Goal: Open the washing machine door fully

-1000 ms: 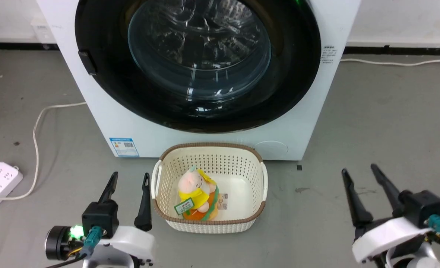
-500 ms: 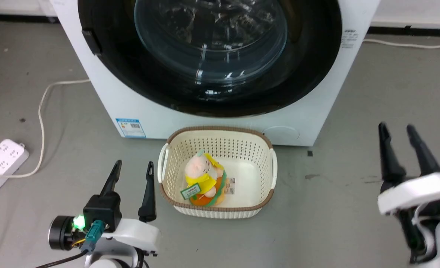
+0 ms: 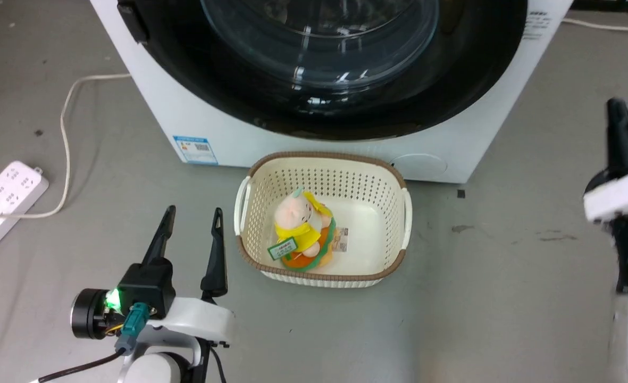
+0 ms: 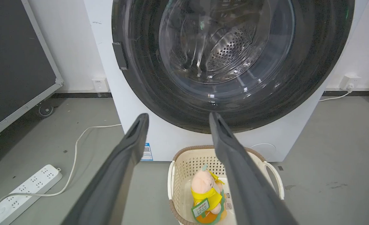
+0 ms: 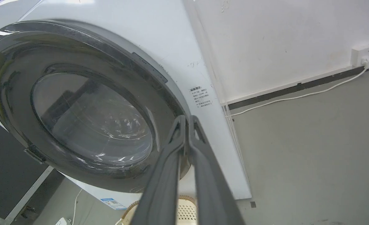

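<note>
The washing machine (image 3: pixel 239 149) is white and stands at the top of the head view. Its washing machine door (image 3: pixel 452 90) is a glossy black ring around a bulging glass window and lies flat against the front, closed. A dark tab (image 3: pixel 130 21) sits on the door's left rim. My left gripper (image 3: pixel 194 213) is open and empty, low on the left beside the basket; in its wrist view the left gripper (image 4: pixel 178 116) points at the door (image 4: pixel 140 78). My right gripper (image 3: pixel 614 106) is shut on nothing, right of the machine. In its wrist view the right gripper (image 5: pixel 187 118) is near the door's (image 5: pixel 15 93) right edge.
A cream perforated basket (image 3: pixel 319 155) with a plush toy (image 3: pixel 303 229) stands on the grey floor just in front of the machine. A white power strip (image 3: pixel 5 197) and its cable (image 3: pixel 66 133) lie at the left. A black wheeled panel (image 4: pixel 15 62) stands further left.
The head camera has tilted down and moved closer. My right gripper has closed its fingers and risen along the right side, toward the door's right edge. The left gripper stays open in place.
</note>
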